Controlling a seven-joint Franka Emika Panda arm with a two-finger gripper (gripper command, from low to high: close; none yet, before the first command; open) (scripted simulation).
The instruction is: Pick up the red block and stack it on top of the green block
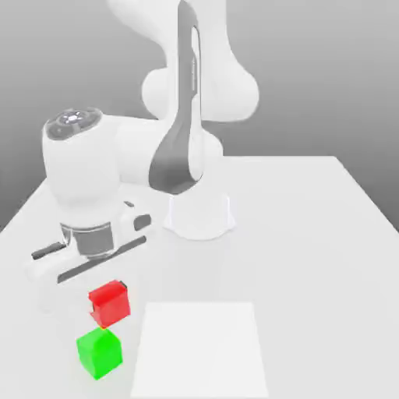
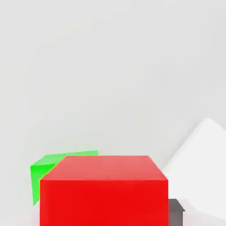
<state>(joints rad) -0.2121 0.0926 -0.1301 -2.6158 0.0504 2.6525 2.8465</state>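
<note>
Behind 1 white table [image 1: 296, 241], grey wall [image 1: 296, 78].

In the exterior view, the held block [image 1: 111, 306] is in the gripper [image 1: 108, 298], at twelve o'clock from the target block [image 1: 100, 354]. On the table [image 1: 304, 265], the slab [image 1: 199, 348] has the target block at nine o'clock.

Simulated lab-like tabletop, robot arm [image 1: 90, 171] on white table [image 1: 312, 257].

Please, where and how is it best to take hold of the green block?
I would grip the green block by two opposite upright side faces, coming from above. It is a plain cube with flat faces, and its top is not covered. The red block is near, so probably it needs care.
</note>
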